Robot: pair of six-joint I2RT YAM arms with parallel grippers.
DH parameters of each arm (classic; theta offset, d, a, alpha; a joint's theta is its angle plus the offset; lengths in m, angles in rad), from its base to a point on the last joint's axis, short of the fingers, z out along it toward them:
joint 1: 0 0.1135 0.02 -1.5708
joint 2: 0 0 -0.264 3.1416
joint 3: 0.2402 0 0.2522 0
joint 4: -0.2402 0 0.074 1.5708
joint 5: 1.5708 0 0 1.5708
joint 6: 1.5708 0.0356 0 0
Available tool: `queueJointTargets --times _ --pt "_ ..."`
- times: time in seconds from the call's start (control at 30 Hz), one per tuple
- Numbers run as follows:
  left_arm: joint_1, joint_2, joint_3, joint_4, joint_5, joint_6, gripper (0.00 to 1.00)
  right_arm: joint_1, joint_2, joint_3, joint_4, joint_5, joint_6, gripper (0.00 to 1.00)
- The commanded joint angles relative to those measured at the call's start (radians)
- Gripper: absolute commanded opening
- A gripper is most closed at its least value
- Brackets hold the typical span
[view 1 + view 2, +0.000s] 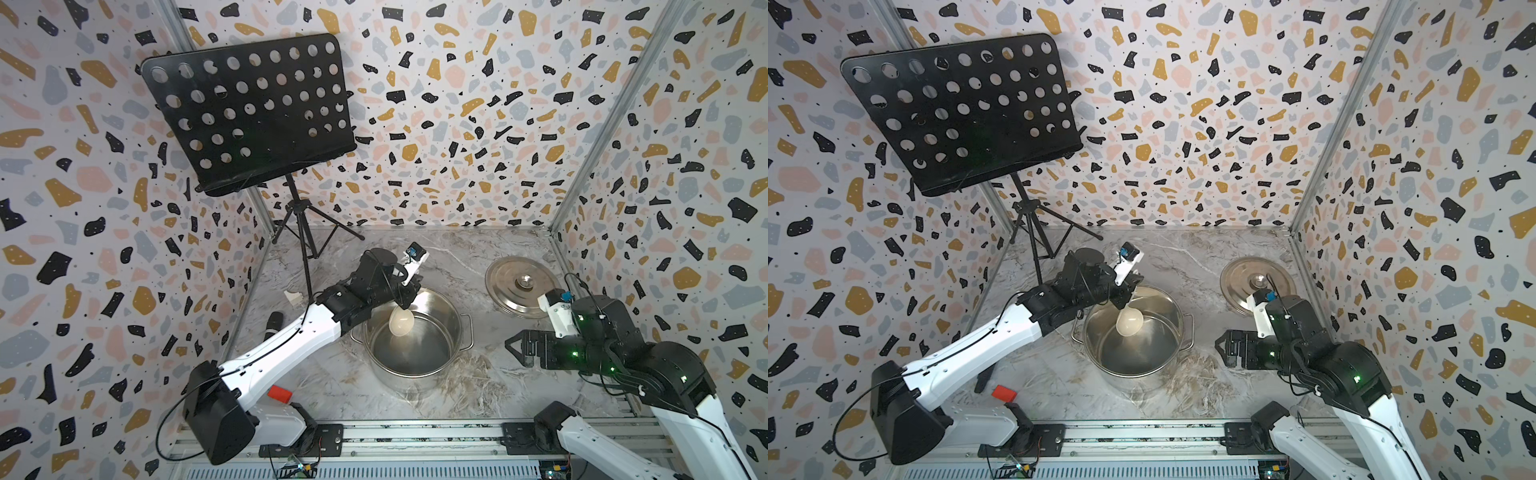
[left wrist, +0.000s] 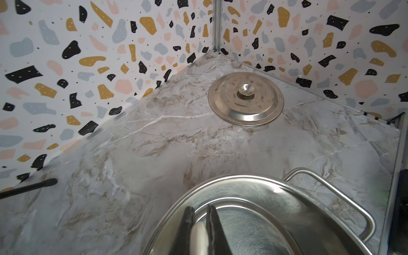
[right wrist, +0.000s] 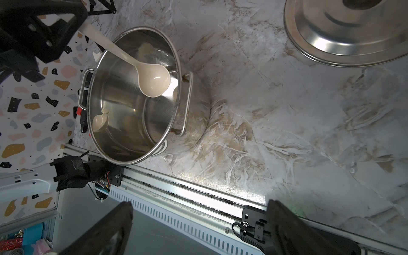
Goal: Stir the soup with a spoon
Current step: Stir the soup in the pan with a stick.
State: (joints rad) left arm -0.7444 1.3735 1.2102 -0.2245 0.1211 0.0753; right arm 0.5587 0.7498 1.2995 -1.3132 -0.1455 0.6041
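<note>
Obs.: left pincer (image 2: 199,220) is clamped on the upper handle of the cream-beige plastic ladle-like spoon (image 3: 152,81). In the left wrist view the two dark fingers (image 2: 187,220) are pressed against the pale handle from either side. The handle slopes down from the grip. The round bowl hangs within the mouth of the large round stainless-steel pot (image 1: 436,309), toward its far wall in both top views. Cannot tell whether the bowl touches the pot floor.

Pot interior: bare shiny steel with pale reflections of the spoon. No liquid discernible.

Right pincer (image 1: 513,348): fingers wide apart, holding nothing, high over the marbled grey tabletop (image 1: 457,257), near the pot's wire loop handle but not touching it. The flat round steel lid with centre knob (image 1: 507,274) lies on the tabletop behind that arm, well apart from the pot.

Handling, judged:
- Spoon looks light and stiff, and its handle is smooth and slim, so it could swivel between the fingers if the bowl drags on the wall.
- The grip is high on the handle, which gives reach but also leverage against the grip. Keep circles gentle and clear of the rim.
- The pot seems light if it is as empty as it looks, and may skate on the smooth tabletop. Its loop handle is the natural place to steady it.
</note>
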Motion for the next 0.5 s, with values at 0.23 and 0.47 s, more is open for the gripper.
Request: queueJointTargets --times 0.23,0.47 --pt "-0.188 0.069 0.104 0.058 0.086 0.021 0.0 0.002 -0.045 0.034 -0.029 0.057 0.029 1.0" --pt "-0.304 -0.008 0.031 0.026 0.064 0.033 0.0 0.002 -0.051 0.022 -0.029 0.057 0.034 0.99"
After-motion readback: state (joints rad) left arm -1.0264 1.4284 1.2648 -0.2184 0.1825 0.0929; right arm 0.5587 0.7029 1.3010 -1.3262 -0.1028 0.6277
